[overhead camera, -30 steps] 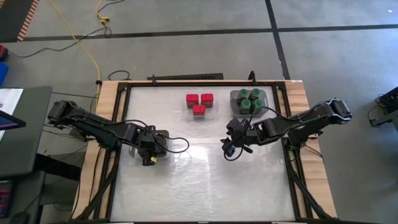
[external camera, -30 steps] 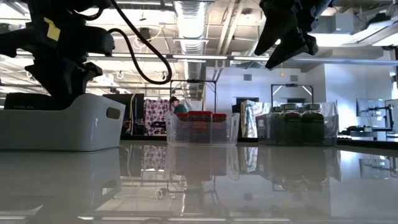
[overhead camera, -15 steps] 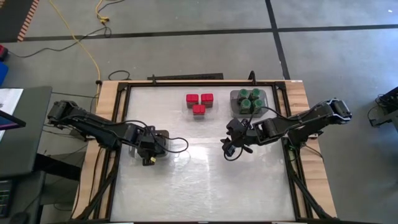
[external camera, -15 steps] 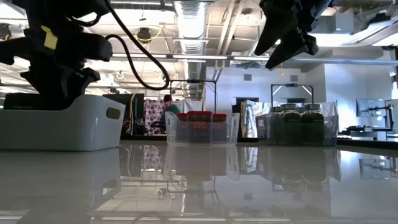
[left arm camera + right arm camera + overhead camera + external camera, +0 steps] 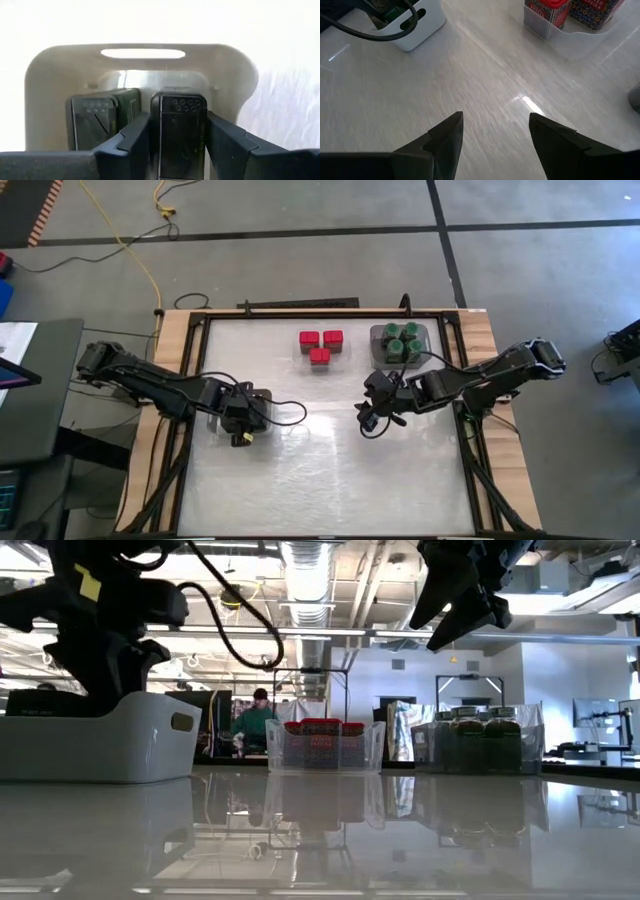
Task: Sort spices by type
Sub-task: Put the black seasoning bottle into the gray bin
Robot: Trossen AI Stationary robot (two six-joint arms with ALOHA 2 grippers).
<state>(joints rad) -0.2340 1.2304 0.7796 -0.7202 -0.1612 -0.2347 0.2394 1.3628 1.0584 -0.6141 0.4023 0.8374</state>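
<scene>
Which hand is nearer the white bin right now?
Left. The left hand is directly over the white bin, its fingers down inside; the right hand hangs mid-table, well apart.

Two dark jointed arms, looping black cables (yellow tag on left arm point(image 5: 150, 385))

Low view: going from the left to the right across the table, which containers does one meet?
White bin → clear tray with red spice blocks → tray with green-lidded jars.
</scene>
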